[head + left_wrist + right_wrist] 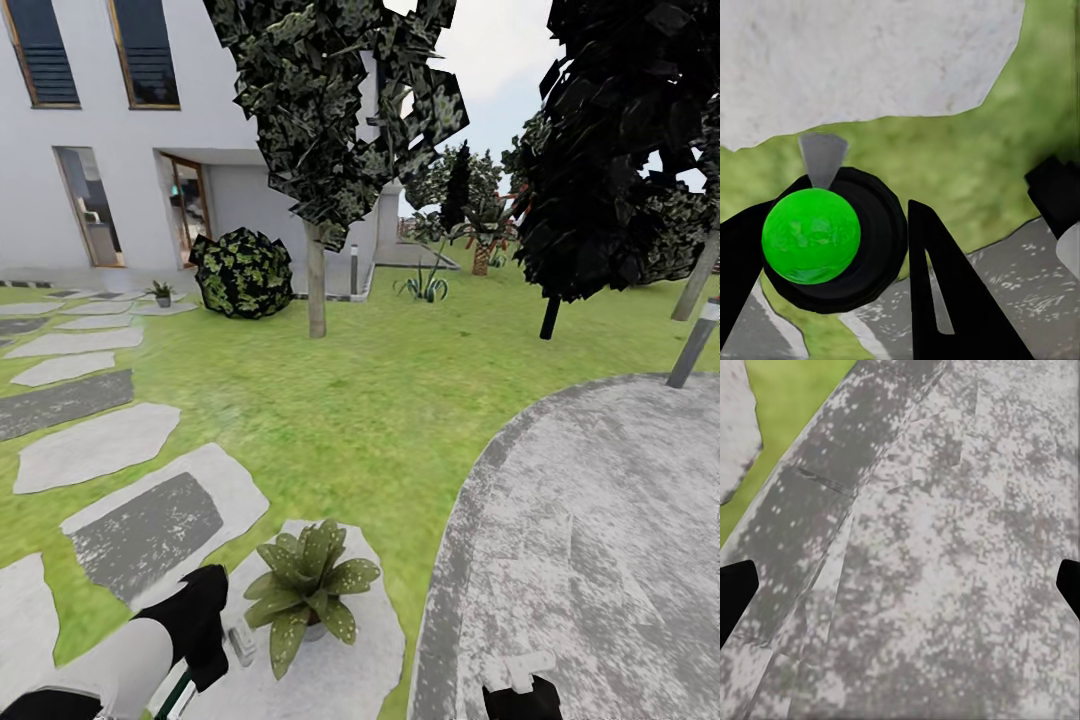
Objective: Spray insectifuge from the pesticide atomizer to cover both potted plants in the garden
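My left gripper point(212, 625) is shut on the pesticide atomizer point(240, 643); its pale trigger head sticks out toward a potted plant point(305, 585). That speckled rosette stands in a small grey pot on a stepping stone, right beside the nozzle. In the left wrist view the atomizer point(811, 235) shows end-on as a bright green round body in a black ring, with a pale nozzle, between the black fingers point(945, 300). A second potted plant point(160, 292) stands far off by the house. My right gripper point(518, 682) point(900, 585) hangs open over the paved patio point(600, 560).
Grey stepping stones point(100, 445) run up the left across the lawn point(350, 400). A leafy bush point(243, 272), a thin tree trunk point(316, 280) and dark trees point(610, 150) stand further back. A grey post point(693, 345) leans at the patio's far right edge.
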Available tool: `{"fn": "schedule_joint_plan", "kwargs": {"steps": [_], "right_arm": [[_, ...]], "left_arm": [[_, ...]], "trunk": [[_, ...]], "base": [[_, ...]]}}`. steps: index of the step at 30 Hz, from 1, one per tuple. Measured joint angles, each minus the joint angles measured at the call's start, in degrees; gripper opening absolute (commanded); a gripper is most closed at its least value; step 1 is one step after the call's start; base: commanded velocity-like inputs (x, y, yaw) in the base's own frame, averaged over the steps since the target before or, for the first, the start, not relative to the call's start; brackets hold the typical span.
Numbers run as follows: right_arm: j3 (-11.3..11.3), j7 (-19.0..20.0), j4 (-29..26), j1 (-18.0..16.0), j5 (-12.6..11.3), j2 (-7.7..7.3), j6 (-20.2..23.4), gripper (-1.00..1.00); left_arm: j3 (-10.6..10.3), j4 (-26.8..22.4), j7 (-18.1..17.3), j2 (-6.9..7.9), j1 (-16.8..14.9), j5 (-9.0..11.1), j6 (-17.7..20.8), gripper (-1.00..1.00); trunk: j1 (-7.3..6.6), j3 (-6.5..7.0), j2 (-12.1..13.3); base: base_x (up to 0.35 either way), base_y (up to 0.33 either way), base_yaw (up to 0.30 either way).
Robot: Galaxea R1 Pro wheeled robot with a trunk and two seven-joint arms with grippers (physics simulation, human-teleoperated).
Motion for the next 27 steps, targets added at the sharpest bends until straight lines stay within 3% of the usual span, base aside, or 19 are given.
{"fn": "schedule_joint_plan", "kwargs": {"steps": [6,18,27], "right_arm": [[0.0,0.0,0.0,0.0,0.0,0.0,0.0,1.0],[0.0,-0.1,0.0,0.0,0.0,-0.09,-0.1,1.0],[0.0,-0.1,0.0,0.0,0.0,-0.09,0.0,1.0]], "left_arm": [[-0.4,-0.1,-4.2,0.42,-0.6,-0.7,-0.3,-1.0],[-0.4,0.0,-4.5,0.16,0.1,-0.6,-0.3,-1.0],[-0.2,0.0,-4.6,0.08,-0.2,-0.4,-0.2,-1.0]], "trunk": [[0.0,0.0,0.0],[0.0,0.0,0.0],[-0.07,-0.01,-0.1]], "base": [[0.0,0.0,-0.002],[0.0,0.008,0.0],[0.0,0.279,-0.192]]}}
